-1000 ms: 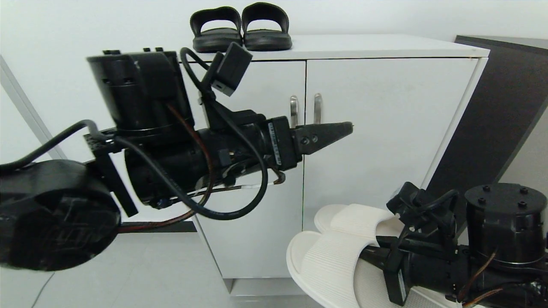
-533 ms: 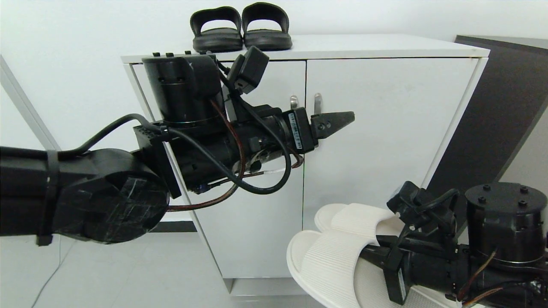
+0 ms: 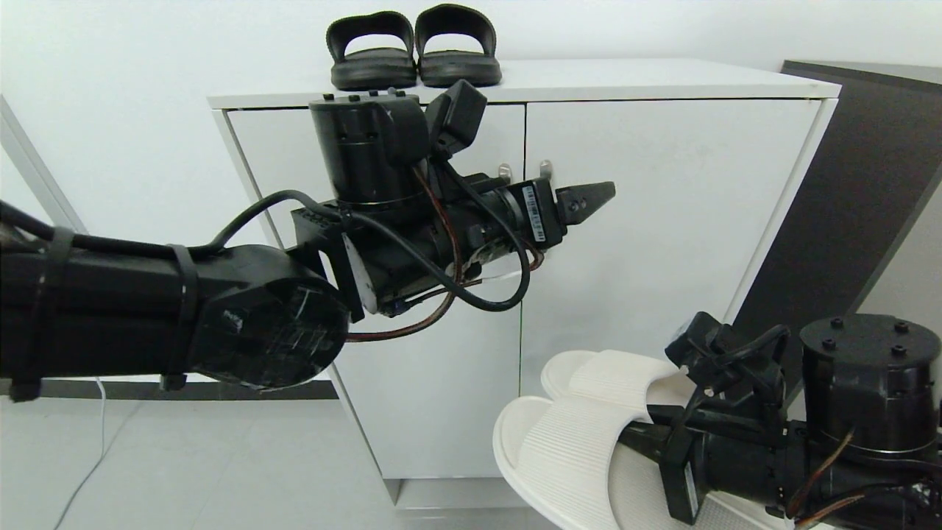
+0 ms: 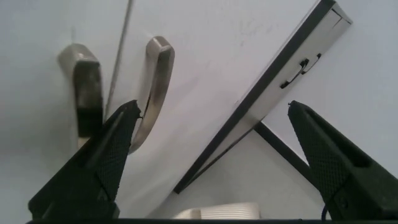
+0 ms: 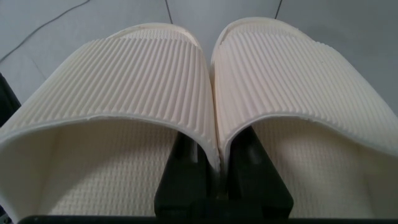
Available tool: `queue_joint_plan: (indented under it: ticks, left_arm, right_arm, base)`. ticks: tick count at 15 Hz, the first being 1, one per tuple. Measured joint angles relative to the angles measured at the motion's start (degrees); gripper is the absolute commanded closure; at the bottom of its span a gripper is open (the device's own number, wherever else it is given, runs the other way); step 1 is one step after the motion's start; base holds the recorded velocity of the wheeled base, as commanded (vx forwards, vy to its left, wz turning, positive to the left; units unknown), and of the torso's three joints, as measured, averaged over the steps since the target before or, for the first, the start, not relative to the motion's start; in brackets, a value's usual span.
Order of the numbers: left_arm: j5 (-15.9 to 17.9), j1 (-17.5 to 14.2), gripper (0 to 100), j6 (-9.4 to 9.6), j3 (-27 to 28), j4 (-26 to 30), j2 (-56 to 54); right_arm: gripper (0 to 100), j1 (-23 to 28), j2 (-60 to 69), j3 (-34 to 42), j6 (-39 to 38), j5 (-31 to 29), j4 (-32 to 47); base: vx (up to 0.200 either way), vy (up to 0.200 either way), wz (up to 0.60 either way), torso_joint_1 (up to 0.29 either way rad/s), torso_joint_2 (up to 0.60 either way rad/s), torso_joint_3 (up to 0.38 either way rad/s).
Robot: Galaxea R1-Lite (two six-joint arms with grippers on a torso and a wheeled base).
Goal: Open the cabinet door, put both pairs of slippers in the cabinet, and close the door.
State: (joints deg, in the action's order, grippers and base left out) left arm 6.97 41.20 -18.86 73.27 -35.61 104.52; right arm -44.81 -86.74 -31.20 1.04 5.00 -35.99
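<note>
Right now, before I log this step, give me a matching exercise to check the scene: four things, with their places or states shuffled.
1. black slippers
2. white slippers
3. left claw
4. cabinet doors

A. shut
B. open, by the door handles
C. on the cabinet top
D. gripped by the right claw

Pairs: 1-C, 2-D, 3-B, 4-A

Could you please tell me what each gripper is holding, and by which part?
The right gripper holds the white slippers, its fingers pinching the two adjoining strap edges together. The left gripper is open and holds nothing.
</note>
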Motion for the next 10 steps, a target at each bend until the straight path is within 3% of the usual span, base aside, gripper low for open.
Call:
queue_joint_plan:
  ticks: [3, 4, 10]
  left_arm:
    - [0.06, -0.05, 0, 0.0, 1.79, 0.04, 1.84]
    - [0.09, -0.05, 100, -0.05, 2.04, 0.04, 2.19]
    - [0.11, 0.06, 100, -0.32, -1.52, -0.16, 0.66]
  right_arm:
    - [100, 0.0, 0.02, 0.0, 0.0, -0.02, -0.02]
    - [100, 0.0, 0.02, 0.0, 0.0, -0.02, 0.0]
    - [100, 0.0, 0.46, 0.74, 0.02, 3.32, 0.02]
  base:
    - [0.0, 0.0, 0.0, 0.0, 0.0, 0.0]
    - [0.0, 0.0, 0.0, 0.0, 0.0, 0.0]
    - [0.0, 0.0, 0.0, 0.0, 0.0, 0.0]
